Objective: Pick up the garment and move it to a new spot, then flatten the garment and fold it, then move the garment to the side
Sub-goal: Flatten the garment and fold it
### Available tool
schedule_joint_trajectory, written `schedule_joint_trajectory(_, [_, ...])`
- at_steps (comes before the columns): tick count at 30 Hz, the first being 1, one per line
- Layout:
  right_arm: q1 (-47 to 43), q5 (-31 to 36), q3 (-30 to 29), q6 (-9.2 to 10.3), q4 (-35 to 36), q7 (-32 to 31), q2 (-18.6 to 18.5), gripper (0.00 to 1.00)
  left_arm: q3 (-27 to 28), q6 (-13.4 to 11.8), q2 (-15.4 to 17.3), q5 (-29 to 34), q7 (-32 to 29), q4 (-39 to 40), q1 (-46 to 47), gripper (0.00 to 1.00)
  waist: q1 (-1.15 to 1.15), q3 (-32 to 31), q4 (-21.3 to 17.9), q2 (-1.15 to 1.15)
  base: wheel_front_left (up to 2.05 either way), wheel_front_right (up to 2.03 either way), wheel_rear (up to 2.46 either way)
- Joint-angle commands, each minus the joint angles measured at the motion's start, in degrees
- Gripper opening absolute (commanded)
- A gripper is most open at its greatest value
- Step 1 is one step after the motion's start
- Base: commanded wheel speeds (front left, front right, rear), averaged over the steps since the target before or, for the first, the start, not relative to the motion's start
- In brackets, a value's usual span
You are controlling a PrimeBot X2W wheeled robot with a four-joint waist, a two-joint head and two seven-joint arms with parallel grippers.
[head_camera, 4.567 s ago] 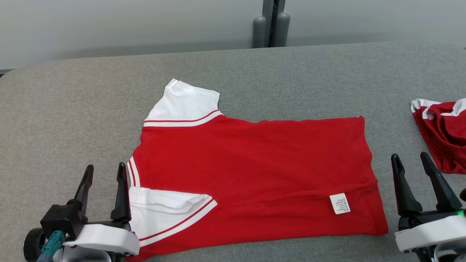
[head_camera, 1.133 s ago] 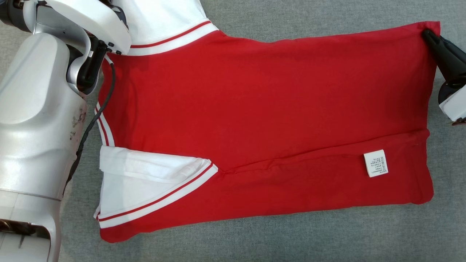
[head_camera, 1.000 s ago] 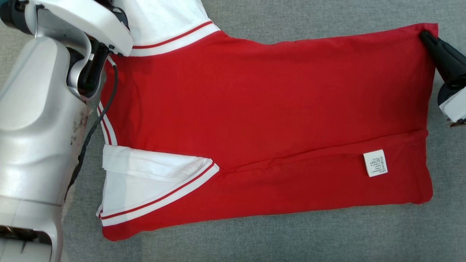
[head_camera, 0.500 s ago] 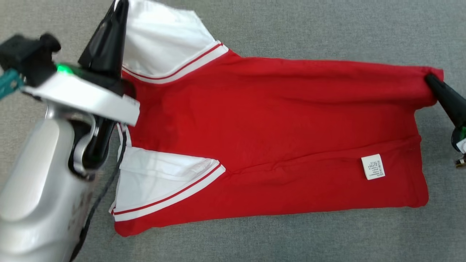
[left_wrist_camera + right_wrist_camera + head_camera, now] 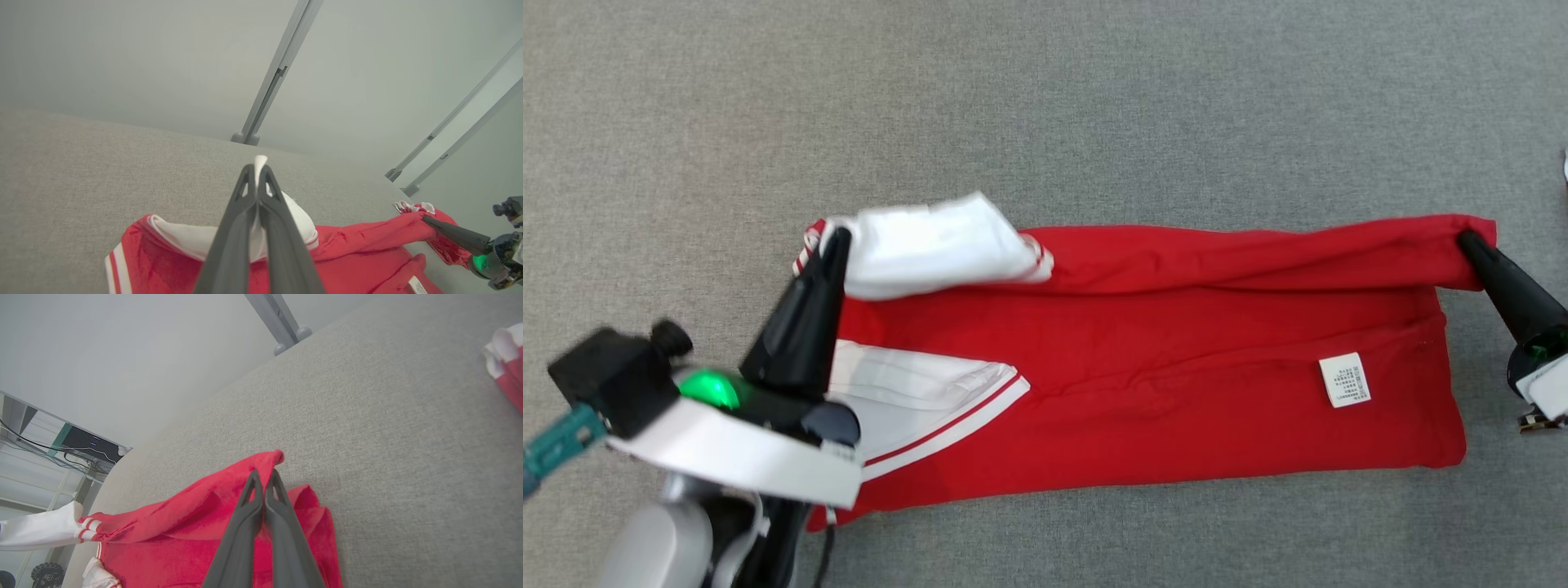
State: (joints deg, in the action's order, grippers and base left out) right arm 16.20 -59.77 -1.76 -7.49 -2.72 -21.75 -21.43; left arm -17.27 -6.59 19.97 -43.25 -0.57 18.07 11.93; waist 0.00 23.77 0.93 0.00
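The garment (image 5: 1143, 384) is a red shirt with white, red-striped sleeves, lying lengthwise across the grey table. Its far long edge is lifted and drawn toward me in a raised fold. My left gripper (image 5: 837, 238) is shut on the white sleeve (image 5: 931, 245) at the left end; the left wrist view has white cloth pinched at the fingertips (image 5: 258, 173). My right gripper (image 5: 1470, 242) is shut on the red hem corner at the right end, and in the right wrist view its fingers (image 5: 263, 486) pinch red fabric (image 5: 204, 522). A white care label (image 5: 1344, 380) faces up near the hem.
Grey fabric table (image 5: 1045, 106) stretches beyond the shirt. Another red-and-white garment (image 5: 506, 359) lies at the table's right side. A grey post (image 5: 269, 85) stands behind the table's far edge, and shelving with cables (image 5: 49, 449) shows past its left end.
Both grippers have drawn the shirt's far edge up and toward me, folding it over the body. The head camera has also shifted, so the whole picture has moved.
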Motion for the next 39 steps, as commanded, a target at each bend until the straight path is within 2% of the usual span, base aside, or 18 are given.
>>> schedule_joint_trajectory(1, [-0.82, 0.71, 0.32, -0.01, 0.25, 1.32, -0.5, 0.0, 0.24, -0.54, -0.27, -0.75, 0.01, 1.01, -1.42, 0.0, 0.0, -0.3, 0.02, 0.0, 0.0, 0.0, 0.0])
schedule_joint_trajectory(7, [-3.76, 2.38, 4.5, -0.01, 0.78, 6.85, -2.98, 0.0, -0.02, -2.17, -0.89, -2.84, -0.07, 4.07, -8.85, 0.0, 0.0, -0.96, 0.59, 0.0, 0.0, 0.0, 0.0])
schedule_joint_trajectory(13, [-6.27, 3.83, 7.67, -0.01, -0.02, 11.52, -5.21, 0.0, -0.74, -3.32, -1.37, -4.03, -0.48, 2.08, -12.85, 0.0, 0.0, -1.4, 0.83, 0.0, 0.0, 0.0, 0.0])
schedule_joint_trajectory(16, [-7.18, 4.62, 9.3, -0.01, -0.55, 14.0, -5.84, 0.45, -1.15, -3.62, -1.68, -3.65, -0.3, -0.4, -13.54, 0.0, 0.0, -1.54, 0.98, 0.0, 0.0, 0.0, 0.0])
schedule_joint_trajectory(17, [-7.47, 4.78, 9.9, -0.01, -0.65, 14.77, -5.78, 0.88, -1.17, -3.42, -2.01, -4.06, 0.0, -1.38, -13.64, 0.0, 0.0, -1.6, 0.98, 0.0, 0.0, 0.0, 0.0])
schedule_joint_trajectory(18, [-7.75, 5.04, 10.48, -0.01, -0.72, 15.57, -5.88, 0.97, -1.08, -3.64, -1.8, -3.66, 0.23, -2.6, -13.6, 0.12, 0.0, -1.66, 0.96, 0.0, 0.0, 0.0, 0.0])
schedule_joint_trajectory(19, [-8.23, 5.46, 11.01, -0.01, -0.75, 16.42, -6.08, 1.0, -1.2, -3.91, -1.71, -3.08, 0.57, -3.77, -13.46, 0.41, 0.0, -1.73, 1.0, 0.0, 0.0, 0.0, 0.0])
schedule_joint_trajectory(20, [-8.65, 5.63, 11.45, -0.01, -0.76, 17.31, -5.94, 1.0, -1.3, -4.2, -1.77, -2.34, 0.96, -4.92, -13.18, 0.65, 0.0, -1.8, 1.08, 0.0, 0.0, 0.0, 0.0])
schedule_joint_trajectory(21, [-8.93, 5.87, 11.68, -0.01, -0.55, 18.4, -5.62, 1.0, -1.46, -4.33, -1.81, -1.65, 1.45, -5.98, -12.82, 0.98, 0.0, -1.86, 1.14, 0.0, 0.0, 0.0, 0.0])
schedule_joint_trajectory(28, [-11.33, 11.01, 12.18, -0.01, 0.46, 24.73, -3.8, 1.0, -1.98, -5.3, -3.55, 2.93, 7.34, -11.51, -10.52, 1.0, 0.0, -2.55, 1.06, 0.0, 0.0, 0.0, 0.0])
schedule_joint_trajectory(32, [-11.88, 14.81, 10.62, -0.01, 1.26, 27.49, -2.19, 1.0, -1.71, -5.6, -4.77, 4.98, 11.71, -13.04, -9.39, 1.0, 0.0, -3.38, 0.65, 0.0, 0.0, 0.0, 0.0])
schedule_joint_trajectory(39, [-10.99, 19.87, 7.36, -0.01, 3.41, 29.7, 0.76, 1.0, -0.1, -6.02, -6.61, 9.06, 15.18, -13.46, -7.26, 1.0, 0.0, -4.87, -0.09, 0.0, 0.0, 0.0, 0.0])
